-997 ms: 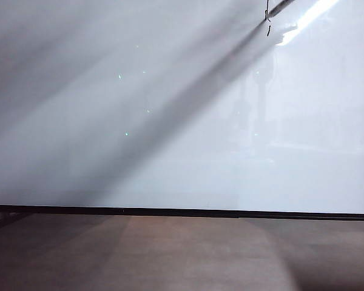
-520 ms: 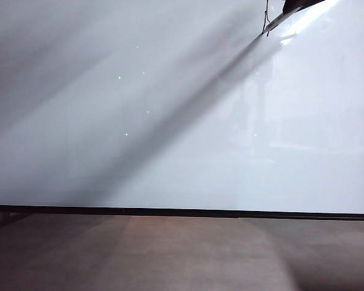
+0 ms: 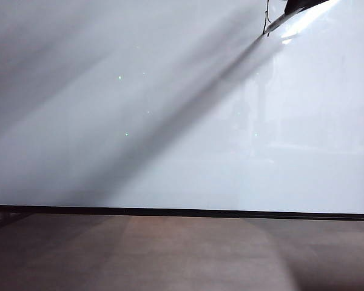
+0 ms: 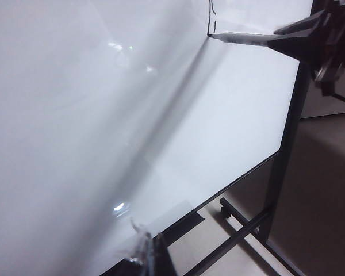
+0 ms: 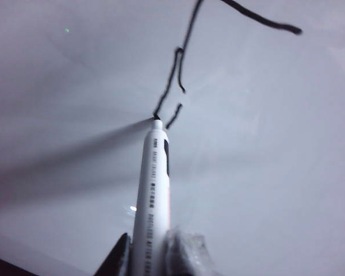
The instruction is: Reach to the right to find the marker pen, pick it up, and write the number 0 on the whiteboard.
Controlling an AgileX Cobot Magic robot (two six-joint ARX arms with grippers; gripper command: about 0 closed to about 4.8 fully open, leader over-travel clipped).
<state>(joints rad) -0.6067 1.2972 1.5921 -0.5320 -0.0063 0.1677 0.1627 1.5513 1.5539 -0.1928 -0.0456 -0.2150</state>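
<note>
We see right gripper (image 5: 146,253) clenched on marker pen (image 5: 152,195), tip touching whiteboard (image 5: 264,172); number 0 (image 5: 178,75) partly drawn, outline not closed. Left gripper (image 4: 146,256) idle below, state unclear.

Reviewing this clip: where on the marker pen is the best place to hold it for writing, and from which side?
Hold the marker pen on its rear barrel, from the end away from the whiteboard, as the right tool does now, shut on it. The barrel is slim and straight, and its tip rests on the number 0 stroke, so the front must stay free. The left tool hangs near the board's lower edge.
</note>
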